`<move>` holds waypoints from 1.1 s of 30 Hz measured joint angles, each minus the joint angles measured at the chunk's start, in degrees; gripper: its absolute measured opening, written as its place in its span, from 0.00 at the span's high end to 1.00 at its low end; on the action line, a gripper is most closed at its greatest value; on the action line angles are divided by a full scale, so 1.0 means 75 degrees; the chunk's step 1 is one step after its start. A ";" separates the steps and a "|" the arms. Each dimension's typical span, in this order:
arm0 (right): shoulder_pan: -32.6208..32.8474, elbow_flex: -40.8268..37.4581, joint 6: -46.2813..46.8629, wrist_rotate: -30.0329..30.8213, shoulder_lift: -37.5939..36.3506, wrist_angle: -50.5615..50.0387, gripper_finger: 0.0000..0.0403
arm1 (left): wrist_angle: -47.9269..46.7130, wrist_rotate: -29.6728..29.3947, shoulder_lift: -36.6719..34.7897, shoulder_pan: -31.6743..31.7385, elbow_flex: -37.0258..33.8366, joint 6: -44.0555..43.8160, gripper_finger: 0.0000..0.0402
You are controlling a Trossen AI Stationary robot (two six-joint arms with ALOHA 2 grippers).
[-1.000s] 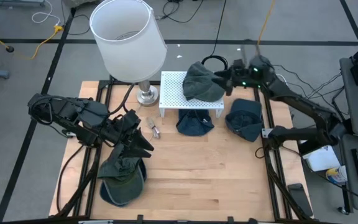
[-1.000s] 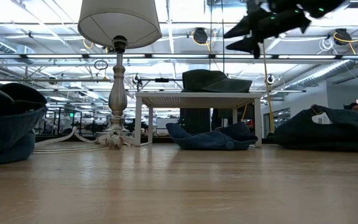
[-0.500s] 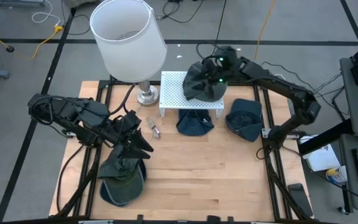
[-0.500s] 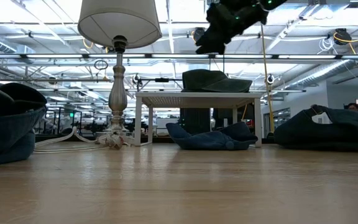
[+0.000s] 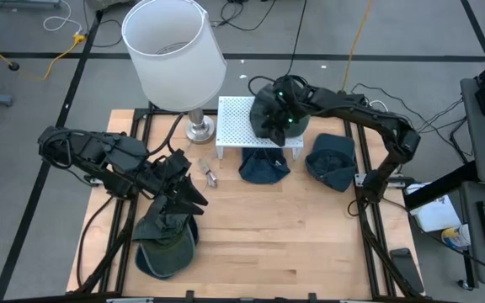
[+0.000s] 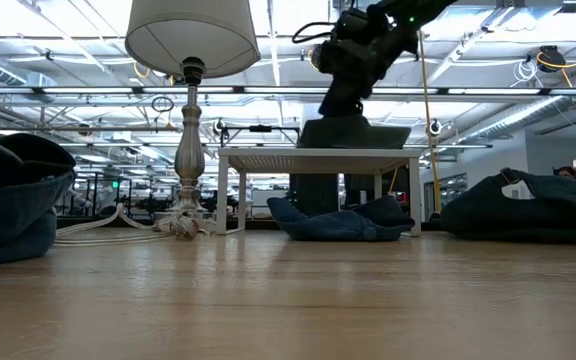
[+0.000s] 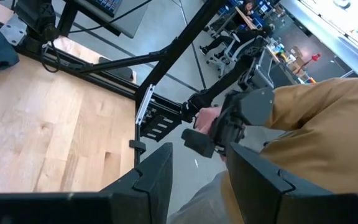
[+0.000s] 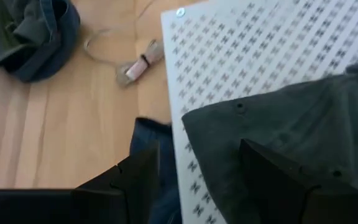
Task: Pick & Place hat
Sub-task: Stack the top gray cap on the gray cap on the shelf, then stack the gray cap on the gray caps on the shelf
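Observation:
A dark green hat [image 5: 259,118] lies on the white perforated shelf [image 5: 234,118] at the table's far middle; in the low view the hat [image 6: 368,135] rests flat on the shelf top [image 6: 308,155]. My right gripper [image 5: 279,114] is open and hangs right over the hat's crown [image 8: 291,137], one finger over the hat and the other beyond its edge, over the shelf [image 8: 260,50]. My left gripper [image 5: 192,192] waits open above a stack of hats [image 5: 165,240] at the near left, touching nothing. My right gripper [image 8: 197,186] comes at the hat's crown from above with its fingers pointing down. Whether the fingers touch the cloth, I cannot tell. The hat lies flat on the shelf.
A blue hat [image 5: 263,167] lies under the shelf and another dark blue hat [image 5: 333,160] to its right. A tall lamp [image 5: 175,55] stands left of the shelf, its cord switch [image 5: 209,175] on the table. Bare wood fills the near middle. A person's tan sleeve [image 7: 328,137] shows beyond the table.
My right gripper has swung from beside the shelf's right end toward the table's left, over the green hat, and then come down onto its crown. The hat has stayed on the shelf.

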 joint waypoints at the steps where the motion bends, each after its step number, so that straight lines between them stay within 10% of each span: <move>1: 0.0001 0.0000 -0.0023 0.0021 -0.0070 -0.0148 0.47 | 0.0000 0.0000 -0.0002 0.0001 0.0000 0.0000 0.62; 18: 0.0414 -0.0003 0.0562 -0.0056 -0.1131 -0.0184 0.47 | -0.0103 0.0000 -0.0001 0.0007 0.0001 0.0018 0.62; 33: 0.2751 -0.0012 0.3250 -0.0075 -0.2652 0.0911 0.47 | -0.2893 0.0388 0.0400 -0.1155 -0.0003 -0.1872 0.62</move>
